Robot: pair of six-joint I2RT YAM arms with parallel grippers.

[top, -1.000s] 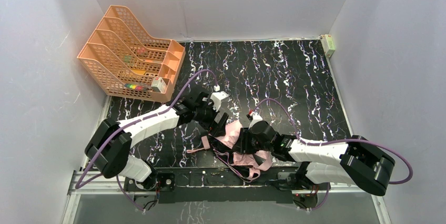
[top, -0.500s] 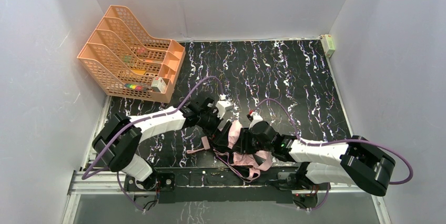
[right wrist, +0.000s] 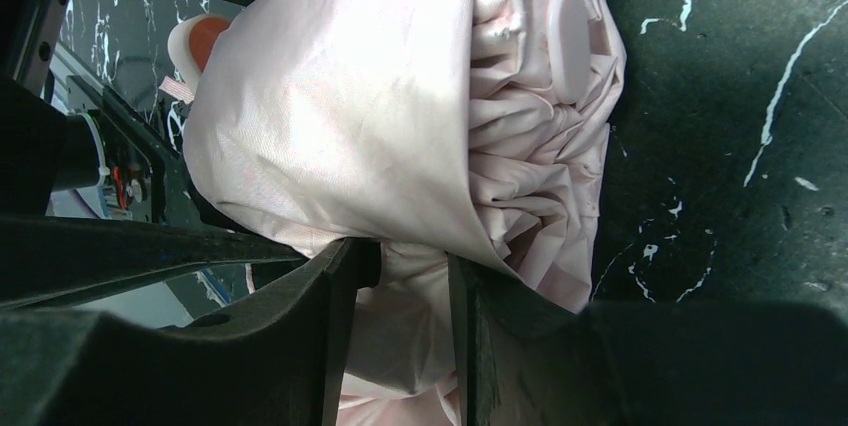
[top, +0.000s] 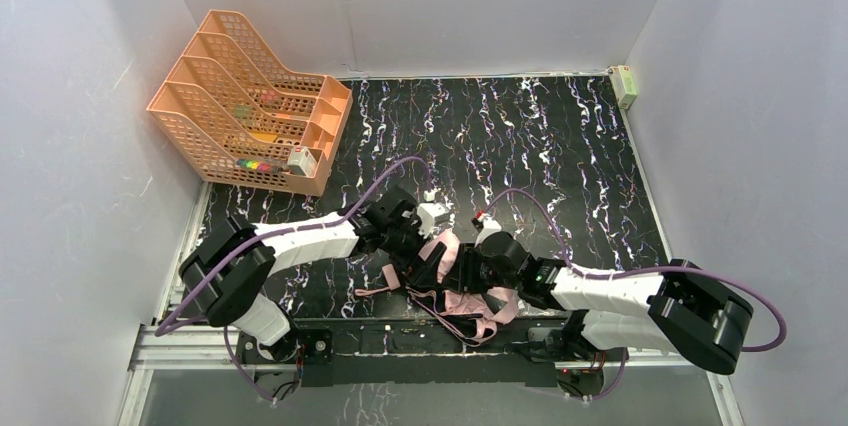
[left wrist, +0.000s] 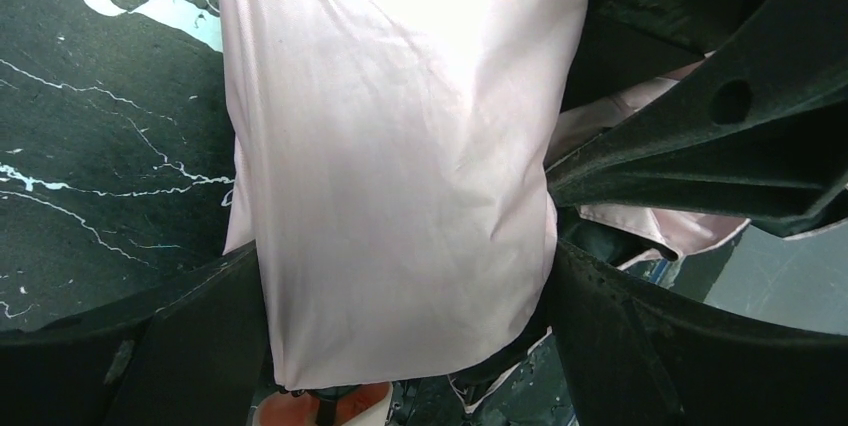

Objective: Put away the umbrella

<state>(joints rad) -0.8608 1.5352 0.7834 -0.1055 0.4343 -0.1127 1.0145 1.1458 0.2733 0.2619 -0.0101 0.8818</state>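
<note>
The umbrella point(top: 462, 281) lies crumpled at the table's near edge, pale pink fabric up, black ribs and a pink strap trailing out. My left gripper point(top: 428, 254) is on its left side. In the left wrist view the jaws stand wide, open point(left wrist: 400, 346), with a smooth pink flap point(left wrist: 400, 146) filling the gap between them. A pale, orange-centred handle end point(left wrist: 325, 408) shows below. My right gripper point(top: 468, 271) is part open around a fold of the pink fabric point(right wrist: 400, 96). Its fingers point(right wrist: 325, 346) stand either side of the cloth point(right wrist: 415, 346).
An orange mesh file rack point(top: 250, 106) stands at the back left. A small pale box point(top: 625, 84) sits in the far right corner. White walls close in three sides. A metal rail point(top: 200, 346) runs along the near edge.
My left arm has swung right and nearer, bringing its gripper from beside the umbrella onto the pink fabric. The right gripper has stayed put on the cloth.
</note>
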